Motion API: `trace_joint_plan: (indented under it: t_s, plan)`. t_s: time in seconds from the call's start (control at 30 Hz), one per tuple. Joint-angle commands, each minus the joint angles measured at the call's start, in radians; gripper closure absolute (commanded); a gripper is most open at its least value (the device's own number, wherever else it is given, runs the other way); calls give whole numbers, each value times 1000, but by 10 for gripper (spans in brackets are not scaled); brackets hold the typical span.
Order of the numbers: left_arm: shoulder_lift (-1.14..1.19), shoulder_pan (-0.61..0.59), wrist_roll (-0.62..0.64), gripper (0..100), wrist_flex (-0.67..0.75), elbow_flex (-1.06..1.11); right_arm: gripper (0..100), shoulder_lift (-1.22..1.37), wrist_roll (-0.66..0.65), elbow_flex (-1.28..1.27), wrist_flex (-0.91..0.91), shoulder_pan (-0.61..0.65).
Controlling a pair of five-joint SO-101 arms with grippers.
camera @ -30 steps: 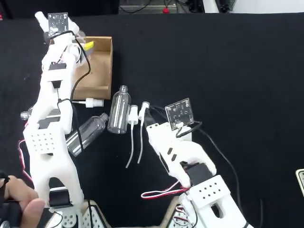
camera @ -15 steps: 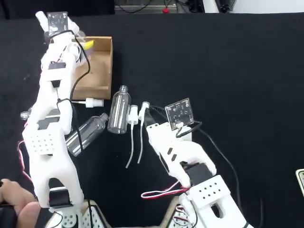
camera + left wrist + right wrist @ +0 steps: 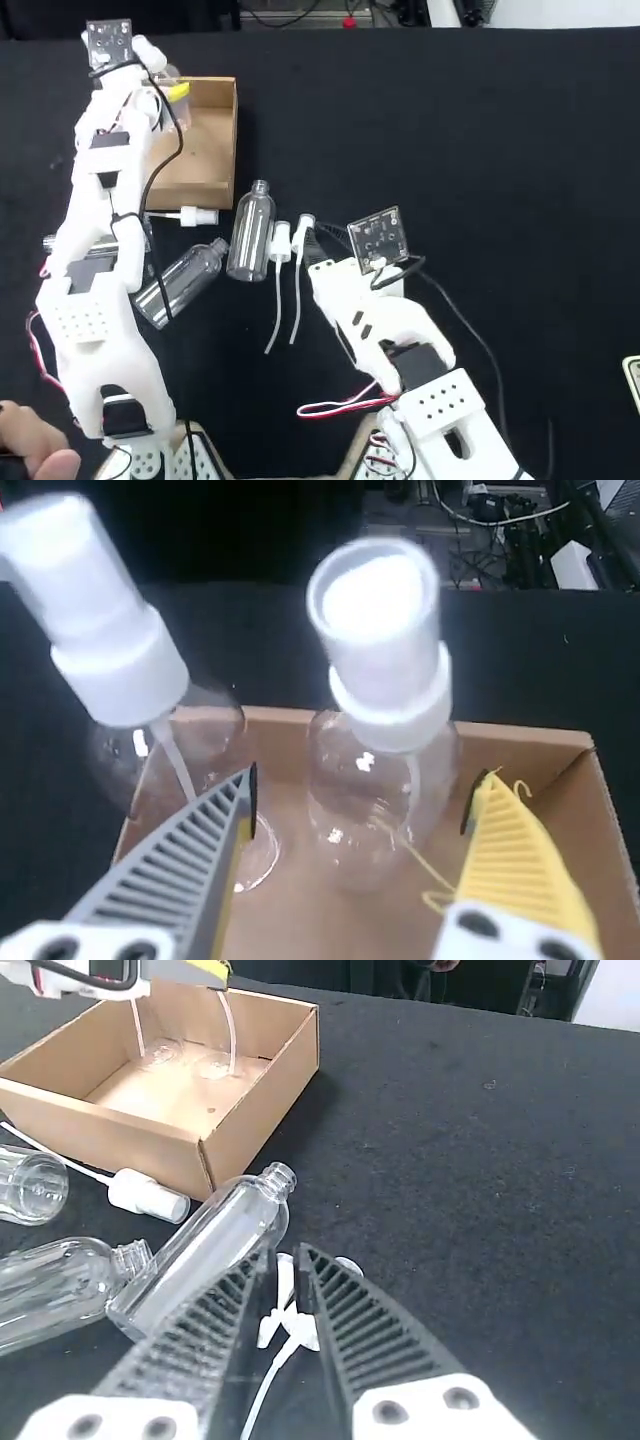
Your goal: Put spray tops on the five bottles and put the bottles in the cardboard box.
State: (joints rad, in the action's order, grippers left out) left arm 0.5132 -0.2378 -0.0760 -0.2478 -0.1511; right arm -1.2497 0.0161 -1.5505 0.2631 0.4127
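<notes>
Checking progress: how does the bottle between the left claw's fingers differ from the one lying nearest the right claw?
The boxed bottle stands upright; the table bottle lies on its side. The boxed bottle wears a white spray top; the table bottle's neck is bare. Both are clear.

Two capped bottles [image 3: 375, 730], three open bottles [image 3: 250, 232], three loose spray tops [image 3: 192, 215], one cardboard box [image 3: 208, 150].

Nothing legible here. The cardboard box [image 3: 233, 130] shows plain brown walls, the clear bottles [image 3: 250, 230] are bare plastic without labels, and the small boards [image 3: 378, 238] on the arms' wrists carry marks too fine to read.
</notes>
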Motion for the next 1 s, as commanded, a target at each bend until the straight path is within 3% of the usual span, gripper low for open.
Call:
trace_joint_plan:
  t_s: [0.0, 0.97]
  plan:
    - [-75, -13, -9, 667, -5, -7, 963, -15, 2, 16, -20, 14]
    - [-180, -10, -9, 667, -89, 81, 963, -15, 2, 21, -18, 14]
